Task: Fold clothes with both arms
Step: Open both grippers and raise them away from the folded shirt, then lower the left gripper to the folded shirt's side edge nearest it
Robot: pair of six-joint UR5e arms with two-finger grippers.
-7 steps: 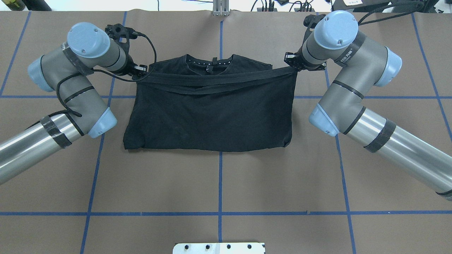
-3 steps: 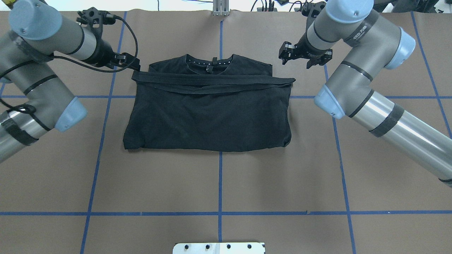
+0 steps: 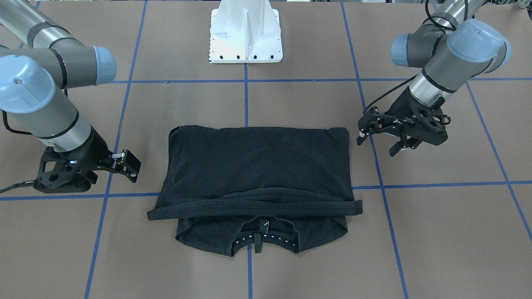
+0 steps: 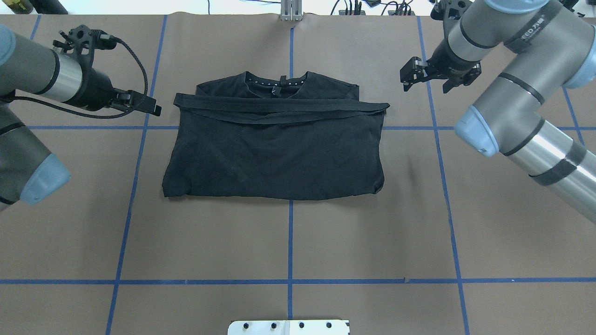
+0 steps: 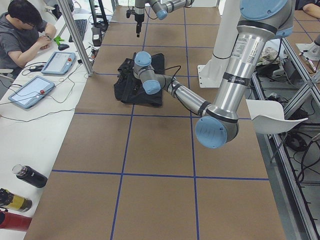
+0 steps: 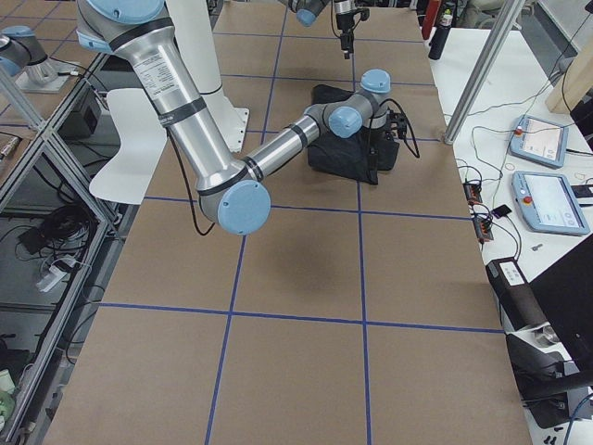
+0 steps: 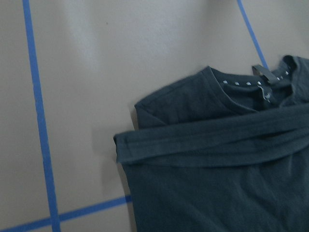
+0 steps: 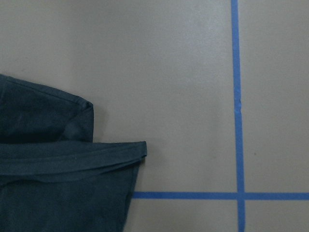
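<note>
The black T-shirt lies flat on the brown table, folded in half, plain side up, its collar on the far side. Its hem band lies across it just below the collar. In the front-facing view the shirt shows with the collar nearest the camera. My left gripper hovers open and empty beside the band's left end, apart from the cloth. My right gripper is open and empty, off the right end. The wrist views show shirt corners but no fingers.
Blue tape lines divide the table into a grid. The white pedestal base is bolted at the robot's side. A side table carries control pendants and bottles, with a seated person behind a metal post.
Both grippers were shut on the ends of the hem band; they have opened, let it go, and drawn back outward. The band now rests on the shirt.
</note>
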